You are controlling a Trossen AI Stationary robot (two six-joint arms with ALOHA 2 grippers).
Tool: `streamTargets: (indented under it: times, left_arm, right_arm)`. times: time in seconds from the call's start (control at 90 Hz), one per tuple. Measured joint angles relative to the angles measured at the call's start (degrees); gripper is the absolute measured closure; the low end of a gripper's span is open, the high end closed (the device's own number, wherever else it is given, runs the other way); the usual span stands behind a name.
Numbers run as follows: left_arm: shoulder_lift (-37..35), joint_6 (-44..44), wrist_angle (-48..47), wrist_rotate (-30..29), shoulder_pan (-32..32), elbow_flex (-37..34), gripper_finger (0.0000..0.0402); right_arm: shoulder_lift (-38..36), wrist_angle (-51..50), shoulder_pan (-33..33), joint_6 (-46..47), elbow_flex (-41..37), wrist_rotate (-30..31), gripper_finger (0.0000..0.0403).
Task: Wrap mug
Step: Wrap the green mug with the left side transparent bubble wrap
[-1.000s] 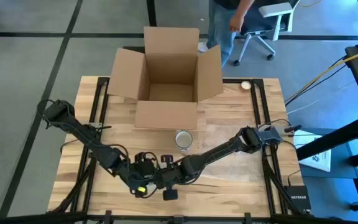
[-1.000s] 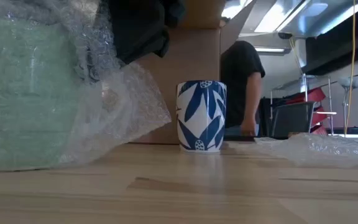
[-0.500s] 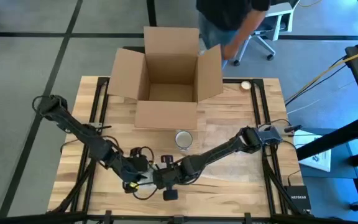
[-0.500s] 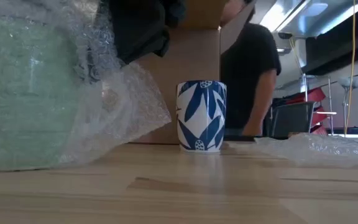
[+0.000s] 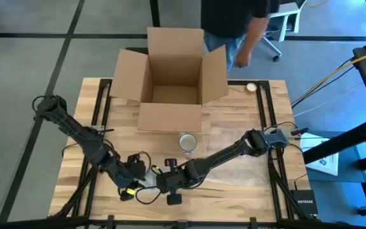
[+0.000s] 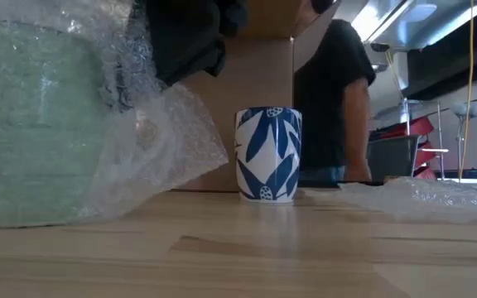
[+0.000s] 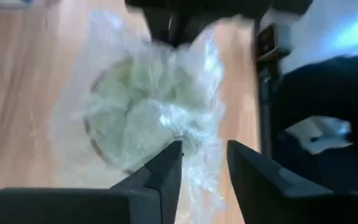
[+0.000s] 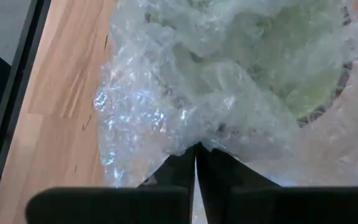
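A green mug bundled in bubble wrap (image 6: 44, 124) lies on the table near its front edge, between my two grippers (image 5: 151, 182). My right gripper (image 8: 196, 163) is shut on the wrap and comes in from the mug's right side (image 5: 165, 182). My left gripper (image 7: 202, 163) stands open at the mug's left side (image 5: 138, 176), and a loose edge of wrap reaches in between its fingers. A blue-and-white leaf-patterned mug (image 6: 269, 155) stands upright and bare on its base behind them (image 5: 187, 142). My left gripper has wrap lying between its open fingers (image 7: 169, 168); I cannot tell whether they touch it. My right gripper pinches a crumpled, gathered bunch of bubble wrap (image 8: 194, 138) between its two fingers, coming from the table's right. The wrapped mug rests on the table.
An open cardboard box (image 5: 170, 86) stands at the far middle of the table. A second loose sheet of bubble wrap (image 6: 425, 197) lies right of the blue mug. A person (image 5: 230, 19) stands behind the far edge. A small round object (image 5: 251, 87) lies at the far right.
My left gripper has drawn back from the wrapped mug toward the table's left edge. The wrapped mug and my right gripper have stayed in place. The person behind the table has shifted to the right.
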Motion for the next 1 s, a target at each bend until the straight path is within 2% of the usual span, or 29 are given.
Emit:
streamTargets:
  times: [0.156, 0.267, 0.489, 0.622, 0.822, 1.0]
  left_arm:
    - [6.1, 0.9, 4.0, -3.1, 1.7, 0.0, 0.029]
    - [9.5, 1.2, 7.0, -2.6, 3.1, 0.0, 0.029]
    - [14.4, 1.3, 7.2, -0.7, 3.8, 0.4, 0.029]
    - [12.0, 0.7, 6.5, 1.4, 3.5, 0.3, 0.029]
    - [5.2, 2.6, 4.7, -0.4, 2.7, 0.4, 0.029]
    - [3.0, 4.3, 2.6, -1.2, 2.7, 0.3, 0.029]
  right_arm:
    - [0.0, 0.0, 0.0, 0.0, 0.0, 0.0, 0.0402]
    - [0.0, -0.7, 0.0, -0.1, 0.0, -0.3, 0.0402]
    - [0.2, -1.5, 0.4, -0.4, -0.1, -0.4, 0.0402]
    - [0.2, -1.4, 0.3, -0.6, -0.1, 0.0, 0.0402]
    - [0.1, -1.0, 0.2, -0.9, 0.1, 0.4, 0.0402]
    - [0.1, -1.3, 0.2, -1.0, 0.1, 0.1, 0.0402]
